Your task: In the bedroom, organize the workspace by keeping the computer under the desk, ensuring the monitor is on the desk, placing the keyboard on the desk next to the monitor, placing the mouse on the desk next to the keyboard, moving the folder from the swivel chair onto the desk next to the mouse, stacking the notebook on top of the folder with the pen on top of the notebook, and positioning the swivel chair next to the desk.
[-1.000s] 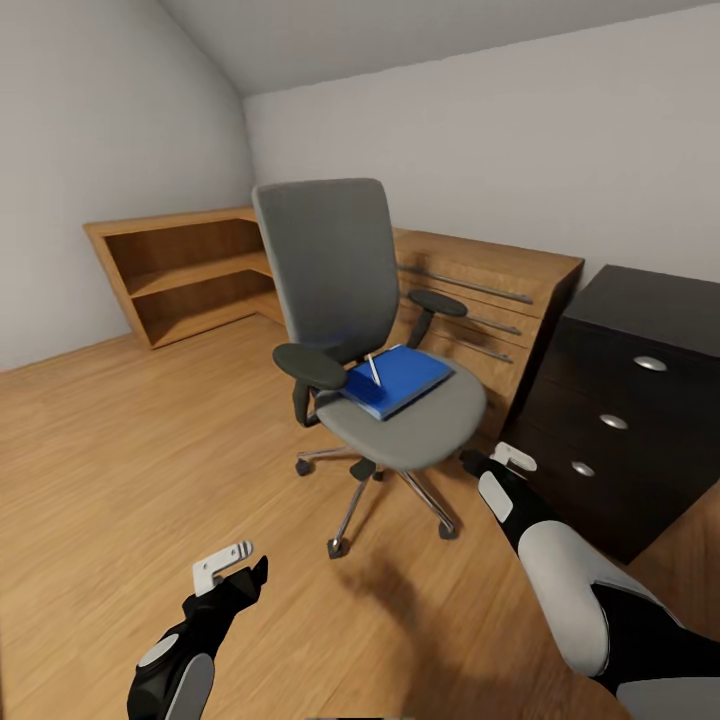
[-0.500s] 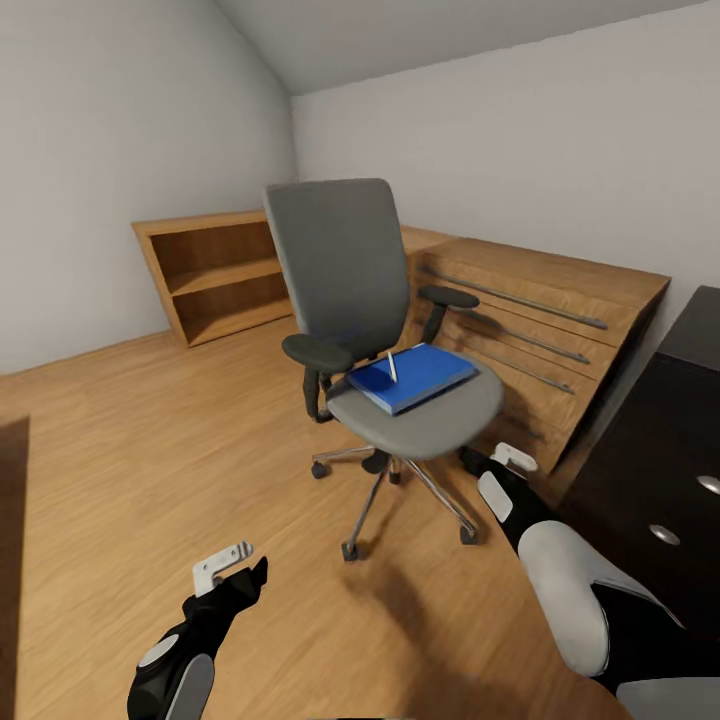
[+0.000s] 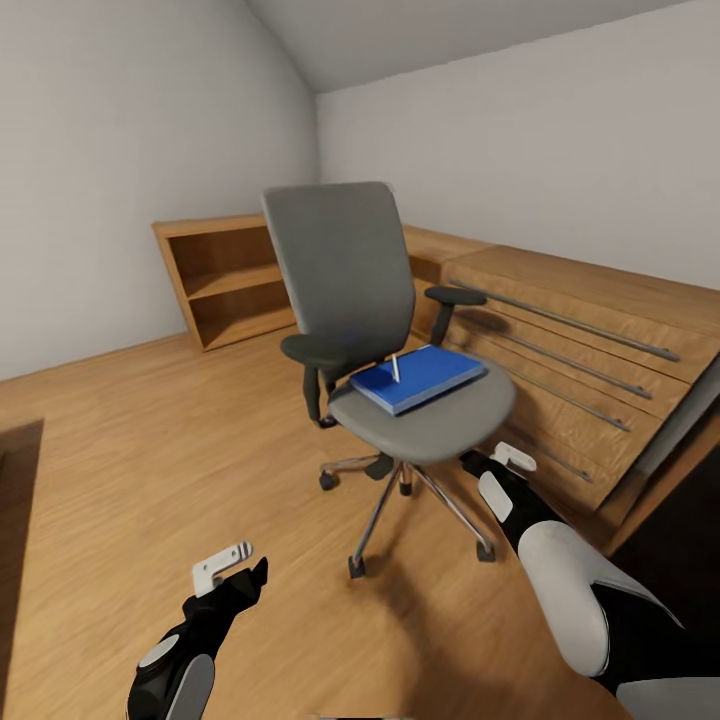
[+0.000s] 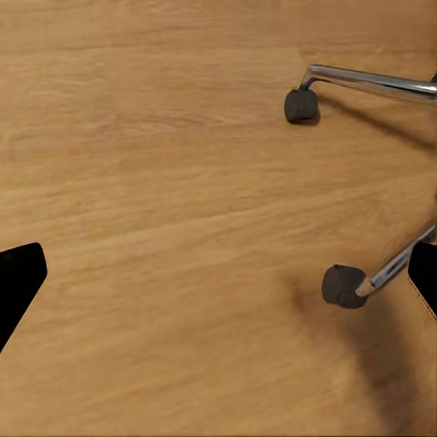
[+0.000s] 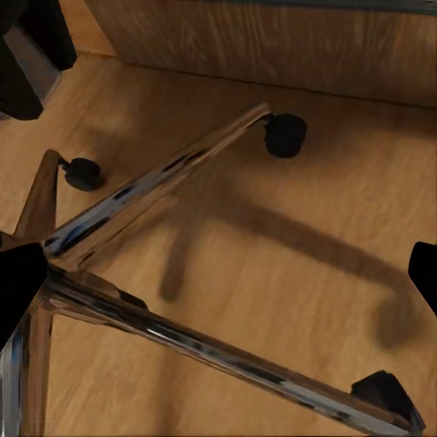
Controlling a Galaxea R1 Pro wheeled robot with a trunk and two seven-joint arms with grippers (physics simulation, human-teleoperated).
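On the bedroom's wood floor, your empty, spread grippers flank the swivel chair; nudging it could slide what looks like the pen off the folder.

left claw empty, parted, low | right claw empty, parted, forward

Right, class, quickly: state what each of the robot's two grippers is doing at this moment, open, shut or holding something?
Left gripper: open, holding nothing, over the light wood floor.
Right gripper: open, empty, low beside the grey swivel chair.
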